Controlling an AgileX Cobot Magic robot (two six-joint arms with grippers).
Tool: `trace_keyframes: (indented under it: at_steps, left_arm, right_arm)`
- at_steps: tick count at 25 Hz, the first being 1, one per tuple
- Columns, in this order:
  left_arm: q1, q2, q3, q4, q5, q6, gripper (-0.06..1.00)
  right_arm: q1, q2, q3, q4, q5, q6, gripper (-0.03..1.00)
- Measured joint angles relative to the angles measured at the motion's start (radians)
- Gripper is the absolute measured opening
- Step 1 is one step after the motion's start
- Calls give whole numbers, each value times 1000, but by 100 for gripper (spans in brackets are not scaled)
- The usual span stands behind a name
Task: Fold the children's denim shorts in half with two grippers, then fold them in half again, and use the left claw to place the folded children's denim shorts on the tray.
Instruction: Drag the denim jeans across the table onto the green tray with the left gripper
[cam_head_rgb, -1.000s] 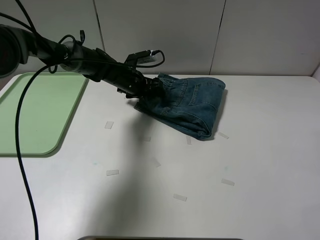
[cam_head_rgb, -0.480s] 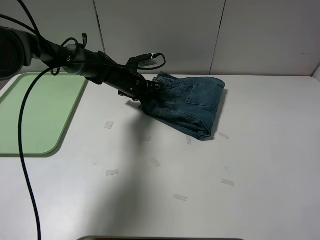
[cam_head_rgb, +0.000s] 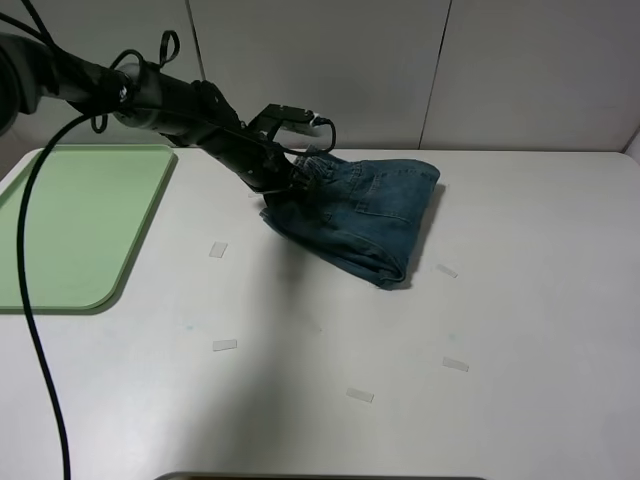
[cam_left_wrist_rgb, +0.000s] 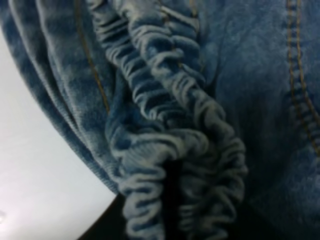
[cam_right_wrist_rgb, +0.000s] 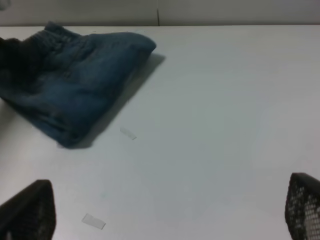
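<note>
The folded children's denim shorts (cam_head_rgb: 360, 215) lie as a blue bundle at the back middle of the white table. My left gripper (cam_head_rgb: 292, 178) reaches in from the left and is shut on their gathered waistband end, whose bunched elastic (cam_left_wrist_rgb: 165, 125) fills the left wrist view. The pale green tray (cam_head_rgb: 70, 220) lies flat at the table's left edge with nothing on it. My right gripper (cam_right_wrist_rgb: 170, 215) is out of the high view. Its wrist view shows two black mesh fingertips (cam_right_wrist_rgb: 27, 212) far apart, open above bare table, with the shorts (cam_right_wrist_rgb: 75, 80) well ahead of them.
Several small strips of clear tape (cam_head_rgb: 225, 345) are scattered on the white table (cam_head_rgb: 520, 320) in front of the shorts. A black cable (cam_head_rgb: 35, 300) hangs from the left arm across the tray side. White wall panels stand behind the table.
The left gripper has shut on the waistband end. The arm has risen and the whole bundle has shifted a little to the left, towards the tray.
</note>
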Motion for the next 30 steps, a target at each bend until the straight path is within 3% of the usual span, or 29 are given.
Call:
trace_keyframes:
  at_steps: [9, 10, 11, 13, 16, 21, 30]
  left_arm:
    - [26, -65, 1, 608, 152, -464, 27]
    - [26, -65, 1, 608, 152, -464, 27]
    - [32, -76, 1, 706, 193, -564, 27]
    - [43, -88, 4, 794, 226, -649, 27]
    - [62, -106, 11, 866, 258, -696, 27]
    - [93, -146, 57, 906, 260, -704, 27]
    - [248, -277, 290, 997, 183, -753, 27]
  right_arm:
    - [0, 0, 0, 0, 0, 0, 69]
    - [0, 0, 0, 0, 0, 0, 69]
    - [0, 0, 0, 0, 0, 0, 69]
    - [0, 0, 0, 0, 0, 0, 69]
    - [0, 0, 0, 0, 0, 0, 69]
    - [0, 0, 0, 0, 0, 0, 69]
    - [0, 0, 0, 0, 0, 0, 69]
